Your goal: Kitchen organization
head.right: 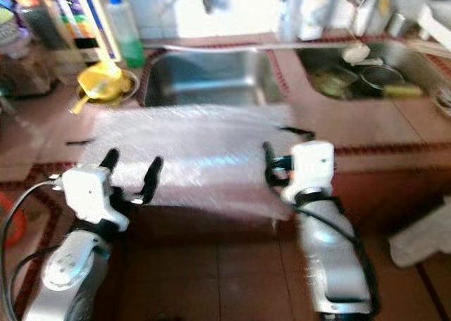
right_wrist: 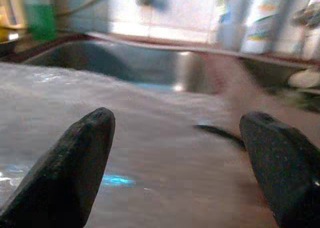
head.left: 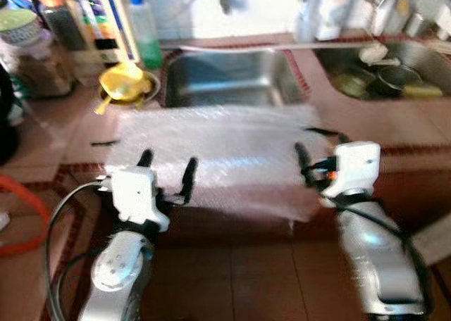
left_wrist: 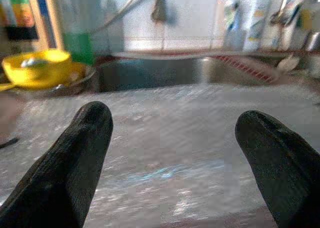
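Along the counter [head.left: 63,148] front lies the bubble wrap sheet [head.left: 225,152], before the sink [head.left: 229,78]. My left claw [head.left: 168,167] and right claw [head.left: 318,158] gape wide, empty, at its near edge; a careless grab could drag the overhanging sheet floorward.

Everything I see from the head camera is smeared by motion blur. The bubble wrap sheet [head.left: 218,152] on the counter reads as a pale streaked patch; I can still tell where its near edge ends and that it hangs over the counter front. The labels on the bottles [head.left: 144,25] at the back are unreadable. What sits in the yellow bowl [head.left: 125,82] is too blurred to name, and so are the dishes [head.left: 384,78] in the second sink. An orange loop [head.left: 21,215] is cut off by the picture's edge. On the wrist cameras, my left fingers [left_wrist: 70,163] and right fingers [right_wrist: 70,163] run out of the picture.
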Robot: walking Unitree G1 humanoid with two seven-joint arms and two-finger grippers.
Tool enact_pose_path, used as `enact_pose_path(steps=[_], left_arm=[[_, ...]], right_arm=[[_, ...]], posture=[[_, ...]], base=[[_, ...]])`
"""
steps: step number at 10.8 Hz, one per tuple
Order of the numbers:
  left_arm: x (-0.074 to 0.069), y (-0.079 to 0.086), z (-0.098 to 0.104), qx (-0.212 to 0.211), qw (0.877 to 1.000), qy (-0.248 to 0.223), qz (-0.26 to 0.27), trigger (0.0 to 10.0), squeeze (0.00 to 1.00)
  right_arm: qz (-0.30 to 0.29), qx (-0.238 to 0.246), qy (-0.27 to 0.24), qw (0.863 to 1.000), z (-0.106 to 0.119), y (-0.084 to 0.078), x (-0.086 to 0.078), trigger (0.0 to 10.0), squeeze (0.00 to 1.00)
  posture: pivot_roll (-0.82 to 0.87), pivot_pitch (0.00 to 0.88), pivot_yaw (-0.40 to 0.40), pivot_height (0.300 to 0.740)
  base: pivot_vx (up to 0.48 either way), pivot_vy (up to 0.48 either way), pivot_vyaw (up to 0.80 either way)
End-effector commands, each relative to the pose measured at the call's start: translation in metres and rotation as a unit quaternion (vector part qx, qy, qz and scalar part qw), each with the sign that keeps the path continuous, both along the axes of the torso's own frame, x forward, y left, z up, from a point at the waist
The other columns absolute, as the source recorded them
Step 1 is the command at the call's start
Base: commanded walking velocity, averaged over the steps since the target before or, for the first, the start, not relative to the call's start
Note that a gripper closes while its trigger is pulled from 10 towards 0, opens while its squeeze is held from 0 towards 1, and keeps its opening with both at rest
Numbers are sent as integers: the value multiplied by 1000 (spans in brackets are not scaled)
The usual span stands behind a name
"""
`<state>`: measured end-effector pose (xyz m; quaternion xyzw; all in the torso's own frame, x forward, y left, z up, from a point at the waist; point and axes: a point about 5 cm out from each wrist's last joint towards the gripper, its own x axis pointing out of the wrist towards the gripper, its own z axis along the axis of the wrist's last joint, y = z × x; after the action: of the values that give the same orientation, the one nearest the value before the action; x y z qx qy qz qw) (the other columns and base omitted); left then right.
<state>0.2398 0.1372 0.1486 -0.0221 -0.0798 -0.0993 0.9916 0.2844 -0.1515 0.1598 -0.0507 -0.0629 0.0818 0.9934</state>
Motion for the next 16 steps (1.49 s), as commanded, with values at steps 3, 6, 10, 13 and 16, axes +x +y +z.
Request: enact_pose_path(steps=[3, 6, 10, 13, 16], left_arm=[[0, -1, 2, 1, 1000, -4, -2, 10000, 0], [0, -3, 1, 1, 1000, -2, -5, 10000, 0], [0, -4, 0, 1, 1000, -1, -4, 10000, 0], [0, 1, 2, -11, 1000, -5, 15, 10000, 0], [-1, 3, 6, -5, 999, -16, 30, 10000, 0]], right_arm=[[-3, -7, 0, 1000, 0, -5, 1, 10000, 0], [-2, -10, -1, 1000, 0, -5, 0, 10000, 0], [1, -14, -5, 1000, 1, -5, 1, 10000, 0], [5, -17, -5, 1000, 1, -4, 1, 10000, 0], [8, -20, -5, 1000, 1, -4, 1, 10000, 0]], posture=[[-98, 144, 34, 740], [-104, 145, 30, 740], [-103, 139, 27, 740], [-101, 141, 22, 740], [-98, 143, 20, 740]], base=[[315, 0, 0], [314, 0, 0], [315, 0, 0], [184, 0, 0], [0, 0, 0]])
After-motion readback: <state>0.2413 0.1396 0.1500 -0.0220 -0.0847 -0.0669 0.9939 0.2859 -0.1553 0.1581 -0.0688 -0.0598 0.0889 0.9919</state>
